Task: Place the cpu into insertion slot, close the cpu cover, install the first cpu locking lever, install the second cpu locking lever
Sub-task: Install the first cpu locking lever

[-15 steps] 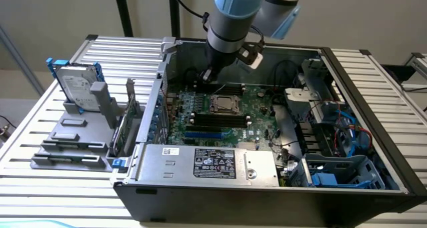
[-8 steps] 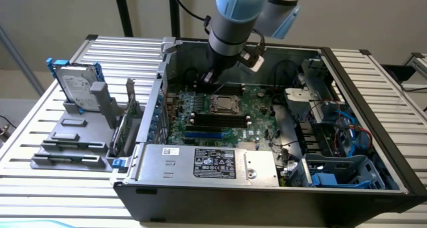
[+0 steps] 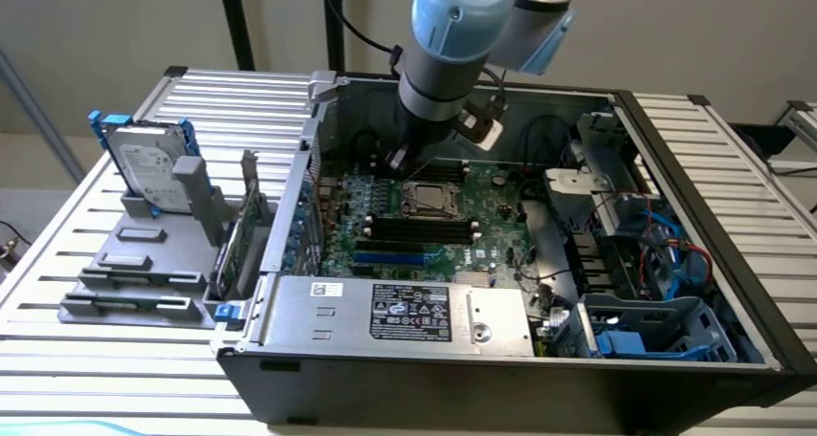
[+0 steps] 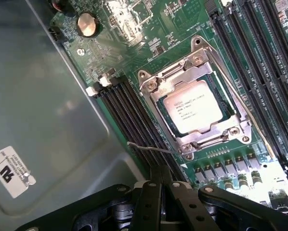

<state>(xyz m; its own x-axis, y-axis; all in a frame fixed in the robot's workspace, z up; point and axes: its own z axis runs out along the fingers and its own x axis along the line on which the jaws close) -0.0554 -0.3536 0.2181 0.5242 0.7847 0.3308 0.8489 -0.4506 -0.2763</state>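
Wrist view: cpu (image 4: pixel 196 107) under cpu cover (image 4: pixel 153 91), near the closed pincer (image 4: pixel 162 180).

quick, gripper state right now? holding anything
gripper: closed, fingers together, nothing visibly held, close to the cpu locking lever

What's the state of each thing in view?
cpu: seated in the insertion slot, face up.
cpu cover: down over the cpu's edges.
thin lever: sticking out past the cover's corner; latched or not, unclear.
hand: shut, empty, over the motherboard.
computer case: side open.
hard drive: upright in its holder, outside the case.
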